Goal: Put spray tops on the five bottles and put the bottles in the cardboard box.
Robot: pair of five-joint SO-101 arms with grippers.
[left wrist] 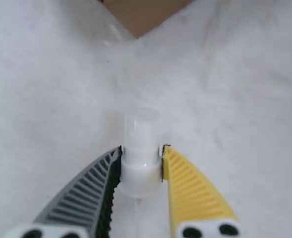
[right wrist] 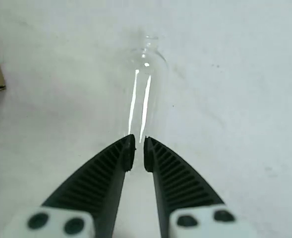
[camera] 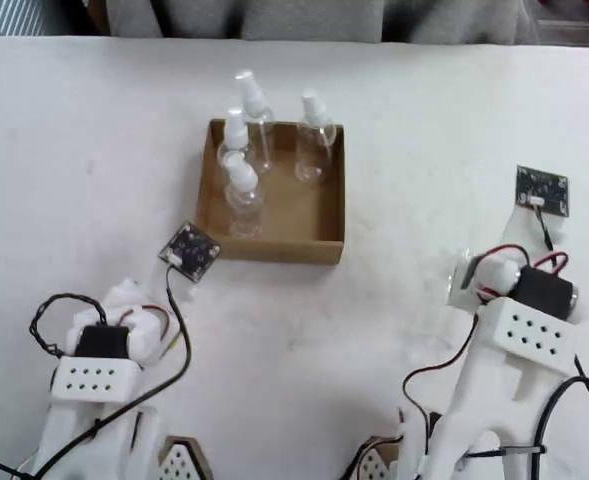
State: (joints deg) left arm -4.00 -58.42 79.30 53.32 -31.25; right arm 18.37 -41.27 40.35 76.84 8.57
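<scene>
Near the cardboard box [camera: 274, 246] our left gripper [left wrist: 141, 161] clamps a spray top [left wrist: 140, 131]; right gripper [right wrist: 137, 148] seemingly pinches bottle [right wrist: 145, 84], thin hold could slip.

Plain, matt brown cardboard on the box [camera: 274, 247]. Clear, glossy plastic on the bottle [right wrist: 145, 84]; smooth white plastic on the spray top [left wrist: 138, 166]. Ribbed matt plastic on the jaws. Slightly fuzzy white cloth over the tabletop [camera: 94, 130].

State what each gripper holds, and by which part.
Left gripper: a spray top, pinched at its lower collar. Right gripper: nothing; a clear bottle lies on the table beyond its fingertips.
</scene>
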